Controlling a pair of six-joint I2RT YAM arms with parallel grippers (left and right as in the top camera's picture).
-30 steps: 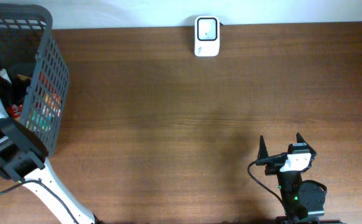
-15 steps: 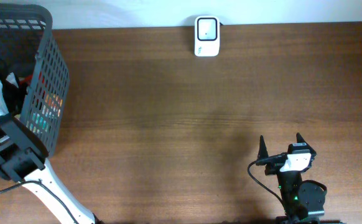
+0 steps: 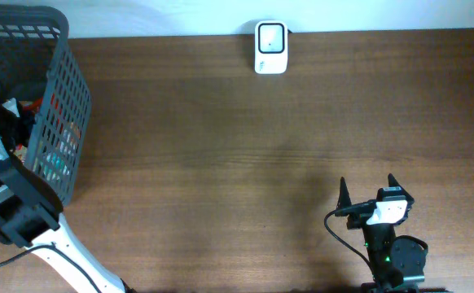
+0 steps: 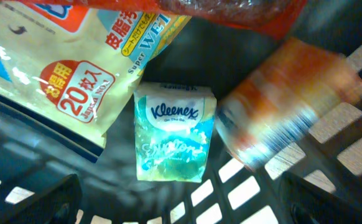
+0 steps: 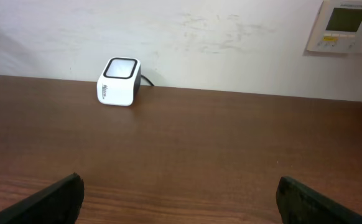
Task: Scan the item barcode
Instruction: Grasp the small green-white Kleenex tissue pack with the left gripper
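The left claw hangs inside the basket, which stands at nine o'clock on the table. Its jaws are spread wide and grip nothing. Nothing has been picked for scanning yet. Directly under the claw a teal Kleenex pack lies flat on the basket floor, touching the yellow wet-wipes pack at its ten o'clock. An orange item, too blurred to identify, sits at its three o'clock, and a red packet lies across the top of the pile. The scanner waits at twelve o'clock on the table's far edge, well apart from the basket. The right claw rests at five o'clock, also wide open and empty. The crowding is the main risk: closing here could pinch the wipes' edge along with the Kleenex pack, or catch a fingertip in the mesh floor. The soft pack may also squash and slip out on the lift. No barcode shows on its upper face, so it could reach the scanner turned the wrong way and fail to read.
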